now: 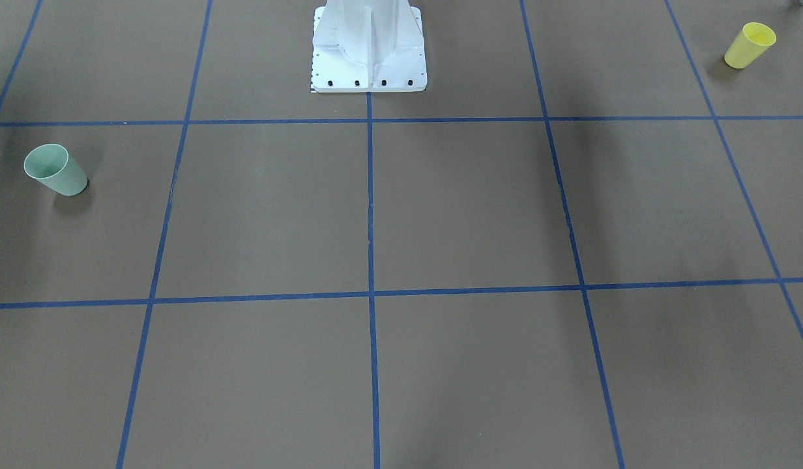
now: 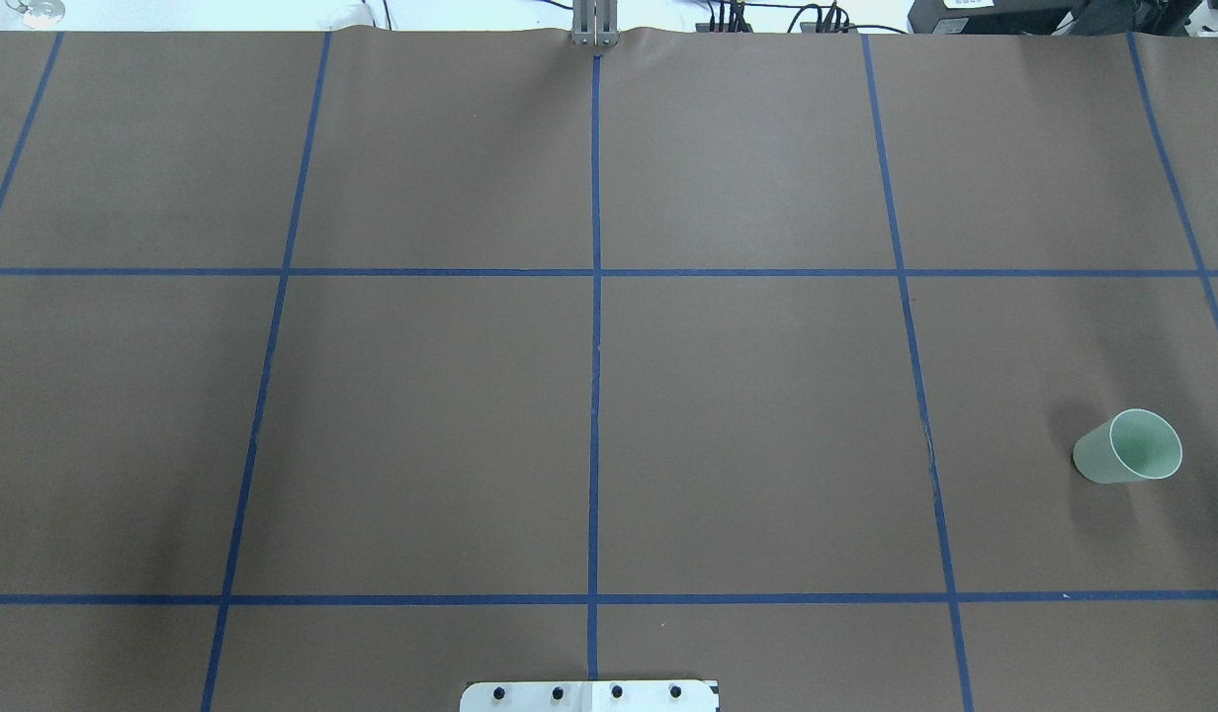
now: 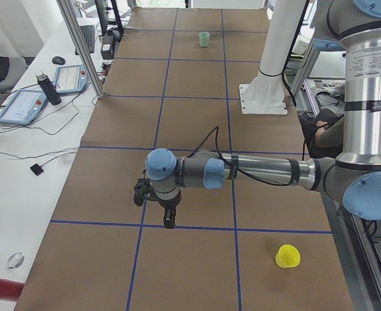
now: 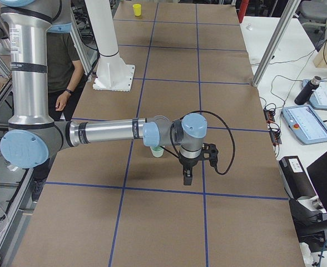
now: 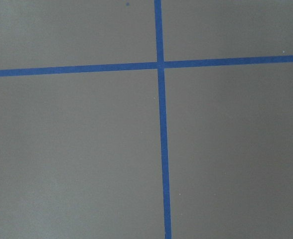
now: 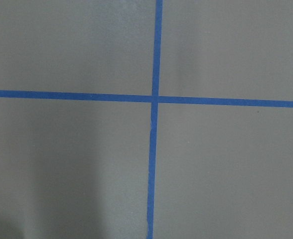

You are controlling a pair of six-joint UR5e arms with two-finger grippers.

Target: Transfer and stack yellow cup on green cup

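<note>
1. Plastic, seemingly: treating yellow cup as light, slippery; favouring a gentle pinch across its rim wall.
2. Finding it upright at two o'clock, front-facing view; green cup well apart at nine.
3. Seeing left claw, right claw hovering, gripping neither cup; failing to tell how open.

Soft, even overhead light keeps the matte brown bench uniformly bright. In the overhead view the green cup casts a faint shadow toward 10 o'clock and leans outward from wide-angle distortion. Both wrist views are slightly soft, the right one dimmer at 7 o'clock.
</note>
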